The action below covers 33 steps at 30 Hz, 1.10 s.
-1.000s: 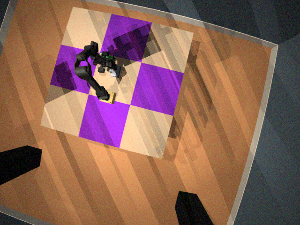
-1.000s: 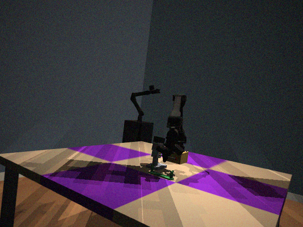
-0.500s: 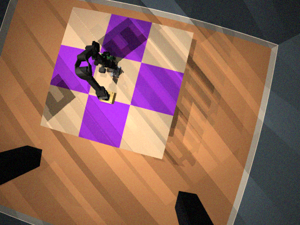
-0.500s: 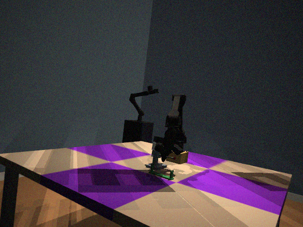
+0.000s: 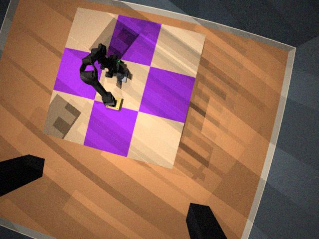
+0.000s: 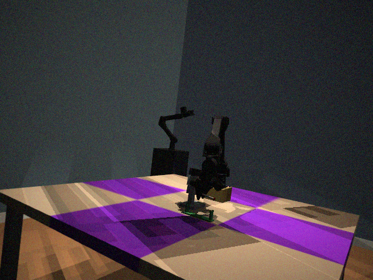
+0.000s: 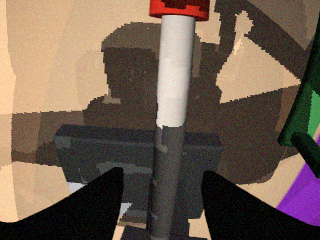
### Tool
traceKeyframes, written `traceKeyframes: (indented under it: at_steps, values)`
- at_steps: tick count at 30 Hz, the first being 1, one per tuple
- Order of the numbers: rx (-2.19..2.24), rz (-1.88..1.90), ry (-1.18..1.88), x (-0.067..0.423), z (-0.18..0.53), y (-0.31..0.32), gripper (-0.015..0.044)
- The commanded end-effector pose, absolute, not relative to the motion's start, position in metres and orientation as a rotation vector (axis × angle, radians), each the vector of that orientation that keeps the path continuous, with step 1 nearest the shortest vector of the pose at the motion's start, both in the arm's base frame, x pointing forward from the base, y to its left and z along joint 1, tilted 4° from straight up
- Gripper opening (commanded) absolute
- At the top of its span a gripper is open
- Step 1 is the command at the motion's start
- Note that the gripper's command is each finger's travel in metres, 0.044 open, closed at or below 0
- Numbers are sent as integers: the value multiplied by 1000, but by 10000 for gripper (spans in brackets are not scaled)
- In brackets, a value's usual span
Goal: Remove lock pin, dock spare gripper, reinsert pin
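Note:
The lock pin [image 7: 175,65] [image 6: 207,196] has a red head and a pale shaft. It runs down between my fingertips in the wrist view. My gripper [image 7: 163,178] is open, one finger on each side of the shaft, with gaps on both sides. The shaft's far end meets dark parts at the bottom of the wrist view; whether it sits in the socket is hidden. The grey mount [image 5: 124,78] [image 6: 190,194] stands beside my fingers, and a dark grey block [image 7: 105,152] shows behind the pin. I cannot make out the spare gripper clearly.
A green holder [image 6: 196,215] [image 7: 306,112] with a small upright post lies close beside the mount. My arm's base stands on a yellow block [image 5: 119,103] [image 6: 224,194]. Another dark arm [image 6: 166,129] stands on a black pedestal [image 6: 162,163] beyond the table. Shadows cross the checked tabletop [image 5: 164,95].

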<state>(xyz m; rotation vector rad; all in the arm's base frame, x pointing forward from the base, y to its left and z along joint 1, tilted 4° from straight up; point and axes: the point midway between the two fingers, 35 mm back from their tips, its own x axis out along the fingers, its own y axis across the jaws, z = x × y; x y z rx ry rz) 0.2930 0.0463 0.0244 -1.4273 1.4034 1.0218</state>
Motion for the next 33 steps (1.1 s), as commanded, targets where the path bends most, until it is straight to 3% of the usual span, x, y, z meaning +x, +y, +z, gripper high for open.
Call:
traceKeyframes:
  at_steps: [1, 33]
  values:
    - [-1427, 1021, 1404, 293, 24, 46, 200]
    - [-1452, 1055, 1448, 278, 78, 97, 200]
